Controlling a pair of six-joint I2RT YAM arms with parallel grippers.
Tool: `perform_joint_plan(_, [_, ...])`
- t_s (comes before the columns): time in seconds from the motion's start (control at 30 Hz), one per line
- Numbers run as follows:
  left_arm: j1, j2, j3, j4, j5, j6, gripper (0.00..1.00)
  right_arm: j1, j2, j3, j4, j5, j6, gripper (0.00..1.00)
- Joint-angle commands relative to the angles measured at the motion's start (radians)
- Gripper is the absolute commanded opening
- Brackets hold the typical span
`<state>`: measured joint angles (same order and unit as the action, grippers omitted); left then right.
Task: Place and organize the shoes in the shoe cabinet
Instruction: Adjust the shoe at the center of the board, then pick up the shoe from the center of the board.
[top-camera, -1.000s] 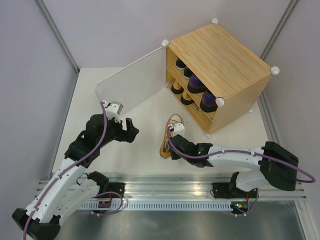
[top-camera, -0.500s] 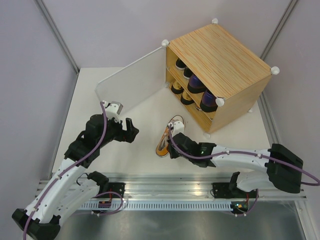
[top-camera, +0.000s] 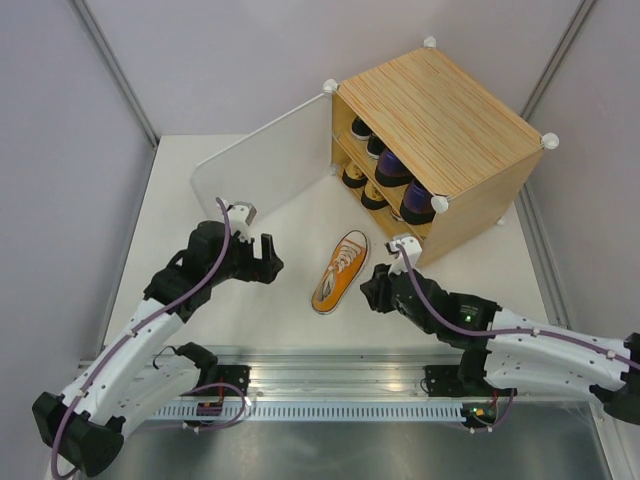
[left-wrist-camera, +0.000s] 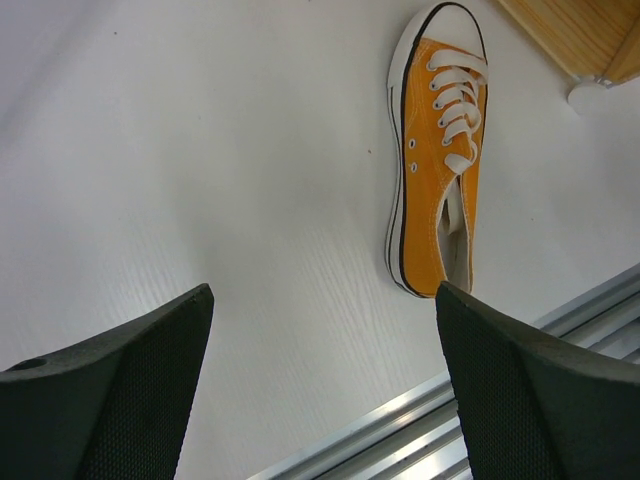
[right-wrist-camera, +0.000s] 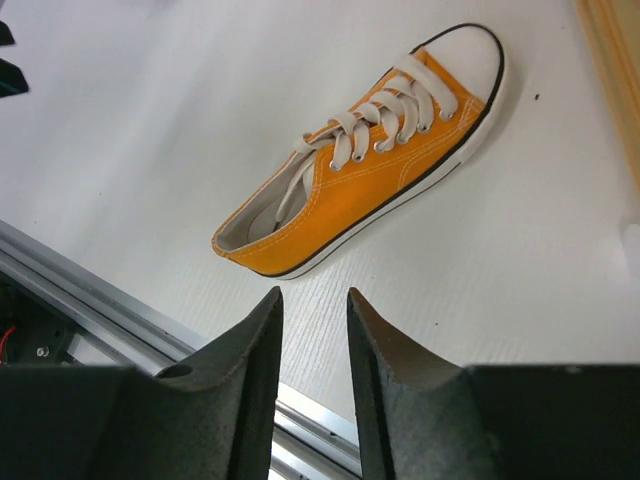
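Right gripper (top-camera: 376, 290) has let go and pulled back toward its own side, and the sneaker (top-camera: 340, 272), which it was crowding a moment ago, now sits on its own. It is flat on its sole on the bench (top-camera: 290, 322), toe aimed at the cabinet (top-camera: 440, 110), heel toward the rail, just short of the open front. It's orange canvas with a white rubber toe cap and a thin dark line round the sole.

How will it handle? Light, I'd say, with a soft upper that caves in under a squeeze, while the rubber sole is the stiff part and should grip rather than slide. The laces look loose and could snag. The best bite is probably across the heel collar, one finger inside the opening and one outside, or else across the sole at midfoot.

In its wrist view the right jaws stand a narrow gap apart with nothing between them, hanging just beside the sneaker's heel side. The left gripper (top-camera: 268, 255) has stayed on the other flank, jaws spread wide and empty, near but not touching.

Beyond them, the cabinet has shoes (top-camera: 392, 168) on both levels, and its door (top-camera: 265, 165) is swung wide open.
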<state>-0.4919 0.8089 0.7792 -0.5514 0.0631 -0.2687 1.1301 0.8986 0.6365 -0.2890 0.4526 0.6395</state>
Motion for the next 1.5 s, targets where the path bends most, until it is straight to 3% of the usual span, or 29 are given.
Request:
perform_joint_plan(0.0, [0.003,0.019,0.046,0.014,0.041,-0.095,0.93,-0.001,-0.116,0.055,-0.122,0.086,-0.007,0.38])
perform_joint_plan(0.2, [0.0,0.053,0.009,0.073,0.155,-0.219,0.92,-0.001,-0.19,0.118,-0.217,0.123,-0.044,0.41])
perform_joint_plan(0.3, [-0.026,0.033,-0.099,0.215,0.213,-0.345,0.89,0.0,-0.228,0.112,-0.226,0.127,-0.047,0.42])
perform_joint_plan(0.37, [-0.103,0.039,-0.165,0.292,0.167,-0.385,0.86,0.0,-0.248,0.106,-0.228,0.132,-0.049,0.42])
perform_joint_plan(0.57, [-0.385,0.105,-0.204,0.395,-0.083,-0.253,0.92,0.0,-0.303,0.078,-0.23,0.121,-0.086,0.46])
perform_joint_plan(0.73, [-0.407,0.283,-0.158,0.426,-0.121,-0.153,1.0,-0.001,-0.343,0.069,-0.234,0.11,-0.11,0.48])
perform_joint_plan(0.9, [-0.413,0.487,-0.083,0.433,-0.117,-0.09,0.99,-0.001,-0.372,0.072,-0.243,0.11,-0.129,0.49])
perform_joint_plan(1.13, [-0.428,0.611,-0.037,0.501,-0.068,-0.047,0.99,-0.001,-0.398,0.101,-0.275,0.123,-0.152,0.5])
perform_joint_plan(1.27, [-0.442,0.661,-0.037,0.538,-0.032,-0.033,0.9,-0.001,-0.412,0.118,-0.295,0.132,-0.162,0.5])
perform_joint_plan(1.47, [-0.468,0.72,-0.034,0.531,-0.106,-0.047,0.86,-0.001,-0.429,0.121,-0.308,0.143,-0.164,0.5])
